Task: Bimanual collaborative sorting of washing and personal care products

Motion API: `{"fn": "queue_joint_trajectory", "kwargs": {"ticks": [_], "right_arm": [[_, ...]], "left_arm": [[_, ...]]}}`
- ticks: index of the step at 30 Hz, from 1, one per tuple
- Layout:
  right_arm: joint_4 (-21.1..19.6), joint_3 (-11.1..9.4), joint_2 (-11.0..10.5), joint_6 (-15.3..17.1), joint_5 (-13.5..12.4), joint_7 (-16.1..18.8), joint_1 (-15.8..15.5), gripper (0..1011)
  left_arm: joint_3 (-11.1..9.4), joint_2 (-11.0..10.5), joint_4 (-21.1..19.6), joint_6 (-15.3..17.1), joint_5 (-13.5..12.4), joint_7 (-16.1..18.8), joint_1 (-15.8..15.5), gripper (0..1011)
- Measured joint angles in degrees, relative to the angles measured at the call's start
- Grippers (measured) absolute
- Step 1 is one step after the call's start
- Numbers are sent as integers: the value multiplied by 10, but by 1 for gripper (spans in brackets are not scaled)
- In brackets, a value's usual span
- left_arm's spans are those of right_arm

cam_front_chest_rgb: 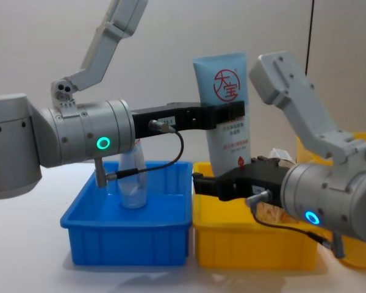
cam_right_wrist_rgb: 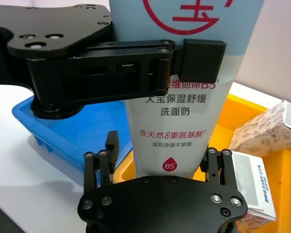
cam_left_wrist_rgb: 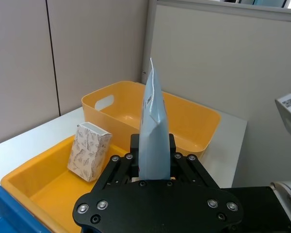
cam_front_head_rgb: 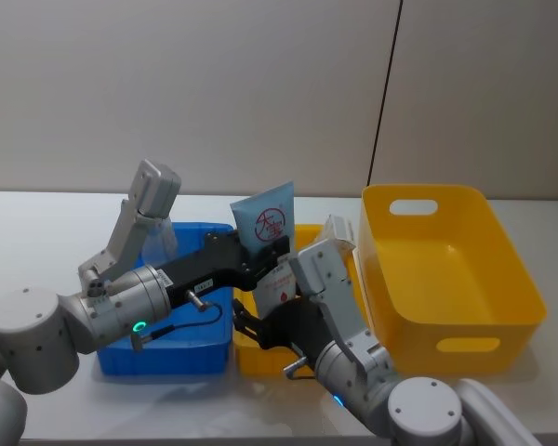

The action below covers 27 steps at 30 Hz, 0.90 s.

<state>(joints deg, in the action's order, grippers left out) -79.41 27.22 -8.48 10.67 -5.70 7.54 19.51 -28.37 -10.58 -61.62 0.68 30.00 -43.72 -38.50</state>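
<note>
The head camera looks forward and down from high up, taking in the table [cam_front_head_rgb: 37, 232], the blue bin [cam_front_head_rgb: 167, 358], the small yellow bin [cam_front_head_rgb: 256, 360] and the large yellow bin [cam_front_head_rgb: 437, 269]. The chest camera sits lower, facing forward across the table, and sees the two small bins side-on. Both views share the upright pale-blue tube [cam_front_head_rgb: 265, 221] at centre. The left wrist camera looks along the left gripper [cam_left_wrist_rgb: 154, 145], close behind the tube's thin edge, toward both yellow bins (a patterned carton [cam_left_wrist_rgb: 88, 151] stands in the nearer). The right wrist camera sits very near, above the right gripper [cam_right_wrist_rgb: 159, 162], facing the tube's printed front and the left gripper clamped across it.
</note>
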Motion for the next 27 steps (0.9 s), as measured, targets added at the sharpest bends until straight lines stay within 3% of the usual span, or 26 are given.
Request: {"fn": "queue_joint_trajectory", "kwargs": {"ticks": [9,15,20,27], "right_arm": [[14,3,9,-4,5,-5,6,691],[19,3,12,-7,6,-7,8,646],[22,4,14,-7,7,-7,9,646],[23,3,15,-9,10,-8,9,647]], "left_arm": [[0,0,0,0,0,0,0,253],[0,0,0,0,0,0,0,253],[0,0,0,0,0,0,0,366],[0,0,0,0,0,0,0,606]]}}
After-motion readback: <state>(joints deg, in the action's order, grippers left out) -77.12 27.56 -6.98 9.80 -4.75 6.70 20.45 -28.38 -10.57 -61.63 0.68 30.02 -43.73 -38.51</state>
